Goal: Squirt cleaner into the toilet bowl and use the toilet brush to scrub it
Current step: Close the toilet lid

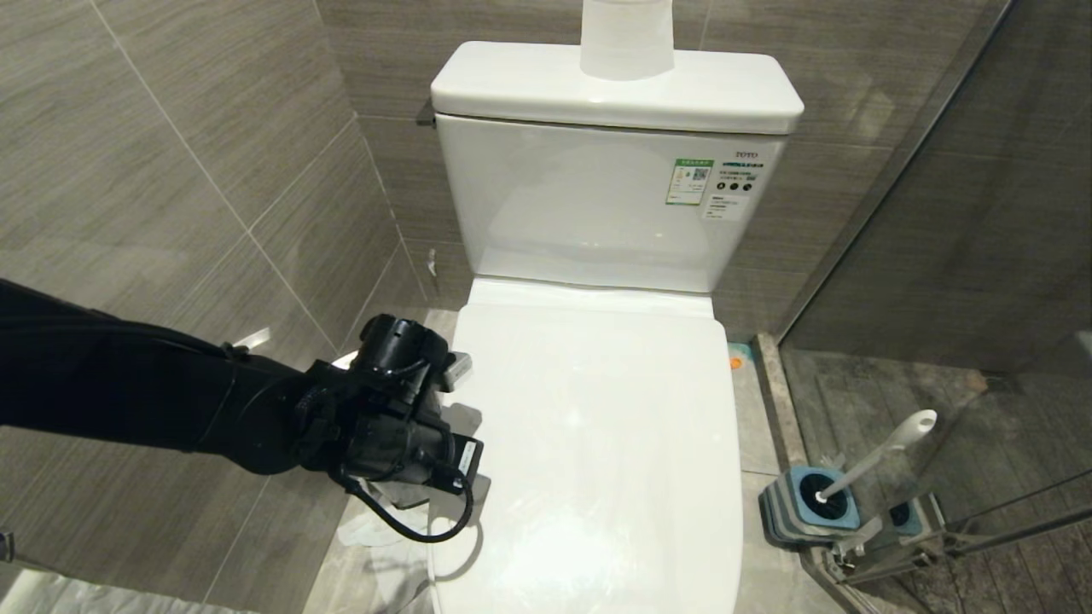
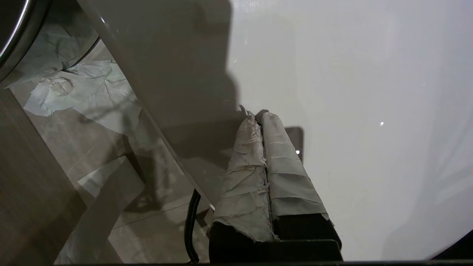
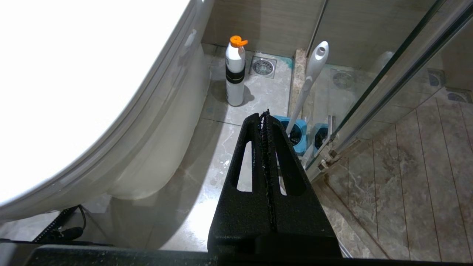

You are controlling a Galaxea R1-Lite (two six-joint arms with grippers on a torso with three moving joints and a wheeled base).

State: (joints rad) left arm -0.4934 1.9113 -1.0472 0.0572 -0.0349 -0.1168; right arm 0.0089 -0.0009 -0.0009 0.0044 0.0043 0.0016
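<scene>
The toilet bowl, the oval white ceramic one under the squarish rim, cannot be seen at all: the glossy white plastic lid (image 1: 597, 443) lies flat over it, so from where I stand nothing of the job looks done yet. The left gripper (image 2: 260, 116), its two cloth-wrapped fingers pressed together with nothing between them, sits low at the lid's near left edge, tips touching or just above the surface; I'd guess it means to lift the lid. Beside it on the floor lies crumpled white paper (image 2: 70, 88).

The right gripper (image 3: 265, 118), black jaws closed and empty, hangs on the toilet's other side. Just beyond its tips stands the toilet brush (image 3: 312, 74), long slim white handle leaning out of a square blue-and-grey holder (image 3: 297, 135). Further off, near the floor drain, stands the cleaner (image 3: 235, 72), a white plastic bottle with a dark band and orange cap, upright and untouched.

Raising the lid, squirting and scrubbing all remain.
</scene>
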